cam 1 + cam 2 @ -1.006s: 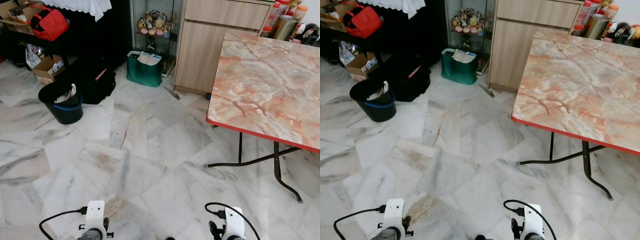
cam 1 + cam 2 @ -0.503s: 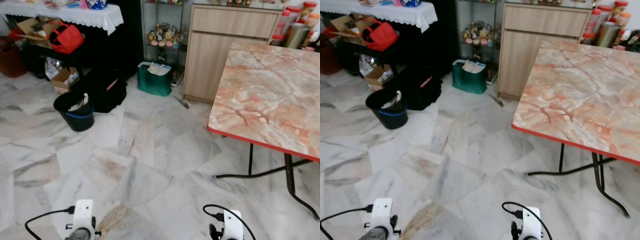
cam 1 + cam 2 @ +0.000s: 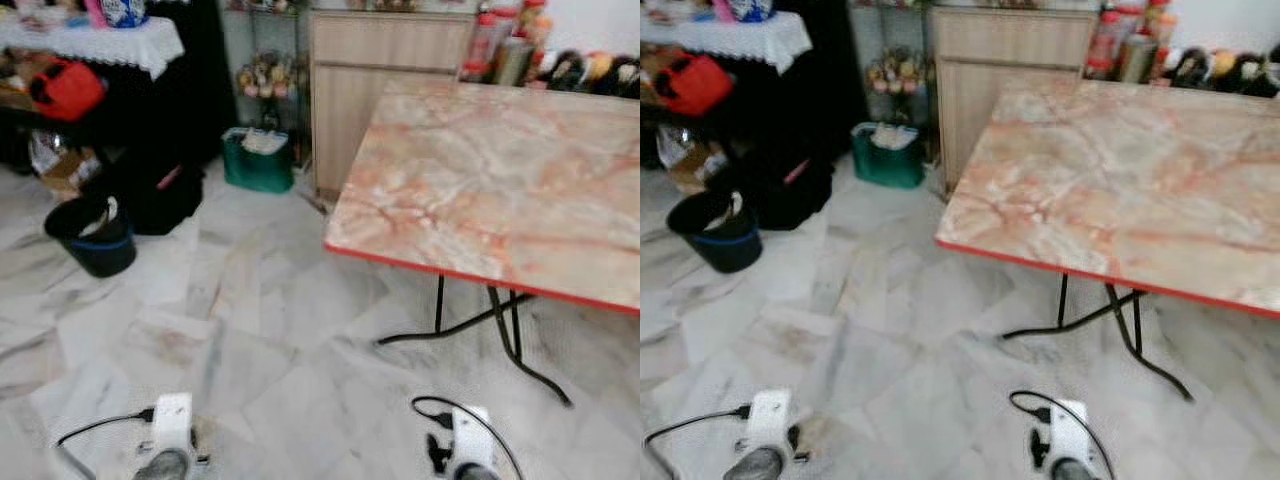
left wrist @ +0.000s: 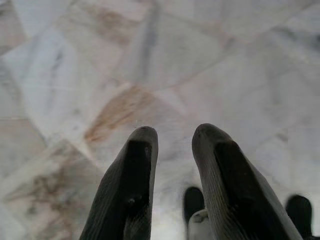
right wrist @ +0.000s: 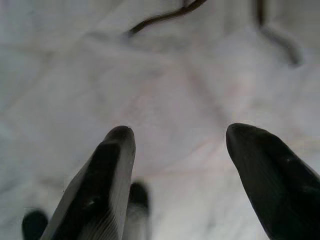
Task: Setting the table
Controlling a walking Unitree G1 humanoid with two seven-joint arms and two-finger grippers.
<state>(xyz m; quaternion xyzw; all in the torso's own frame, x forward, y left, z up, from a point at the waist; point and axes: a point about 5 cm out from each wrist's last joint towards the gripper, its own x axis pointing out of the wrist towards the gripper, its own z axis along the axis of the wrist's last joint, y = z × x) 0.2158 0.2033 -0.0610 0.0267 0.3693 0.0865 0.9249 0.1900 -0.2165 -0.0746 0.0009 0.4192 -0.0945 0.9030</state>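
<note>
— Two grippers hung low over the marble floor (image 3: 270,330), nearer me than the table. Did you catch how their fingers stood?

— I did. The left gripper (image 4: 172,137) had its black fingers (image 4: 135,185) only a narrow way apart, nothing between them, just pale tile with a brownish stain below. The right gripper (image 5: 177,132) had its fingers (image 5: 107,175) spread wide, also empty, pointing down at white tile short of the table's black legs (image 3: 505,335).

— And the table itself?

— The table (image 3: 500,190) stood ahead of the right arm, a pink and orange marbled top with a red edge, on a thin black folding frame. Its top was bare as far as I could see, though everything looked a bit blurred.

— What sat to the left of the table?

— A black bucket (image 3: 88,235) with a blue band, well apart from the table across open floor. Just past the bucket was a black bag (image 3: 160,195), and farther back a green bag (image 3: 257,160) on the floor, near the table's far left corner.

— Behind the table?

— A wooden cabinet (image 3: 385,70) stood just beyond that corner. Jars and containers (image 3: 505,45) were lined up past the table's far edge, too blurred to name. Left of the cabinet was a glass case with small figurines (image 3: 262,75), and farthest left a side table with a white lace cloth (image 3: 95,40) and a red bag (image 3: 65,88) beneath it.
</note>
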